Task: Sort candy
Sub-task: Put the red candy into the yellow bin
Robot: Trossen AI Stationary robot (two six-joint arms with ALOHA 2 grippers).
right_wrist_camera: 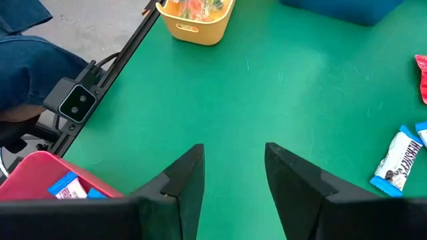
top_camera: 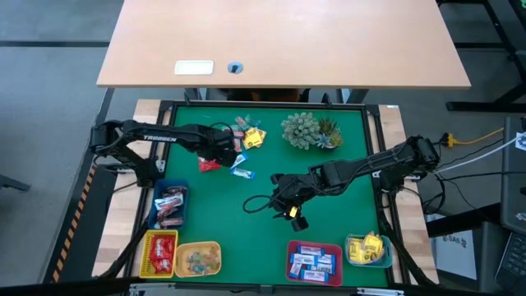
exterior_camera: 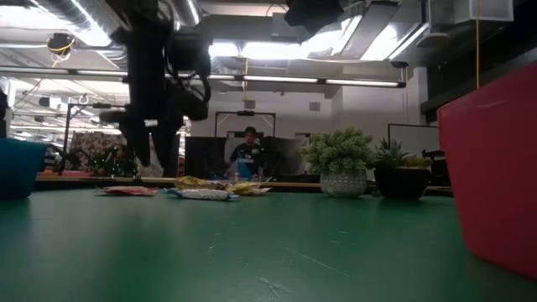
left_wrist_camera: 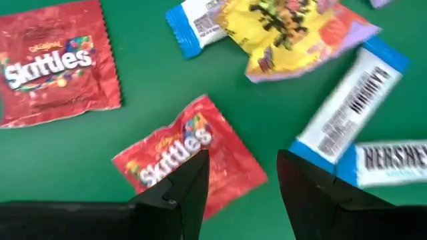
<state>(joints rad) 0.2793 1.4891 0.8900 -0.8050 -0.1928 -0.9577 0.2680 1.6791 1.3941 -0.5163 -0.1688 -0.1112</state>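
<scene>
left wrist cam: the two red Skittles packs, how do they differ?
The Skittles pack by the gripper lies turned at an angle and looks crumpled; the farther Skittles pack lies nearly square to the view and flatter. The near one sits partly under the left gripper, whose fingers are open; the far one lies clear of it. Both are red with white lettering, on the green mat.

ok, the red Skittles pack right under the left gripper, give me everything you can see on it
The Skittles pack is a small red glossy wrapper, crinkled, with white lettering and a rainbow print. It looks sealed and lies flat on the green mat, turned at an angle. The open left gripper hovers above it, one finger over its edge; it isn't touching the pack. A second, larger red pack lies apart from it.
</scene>
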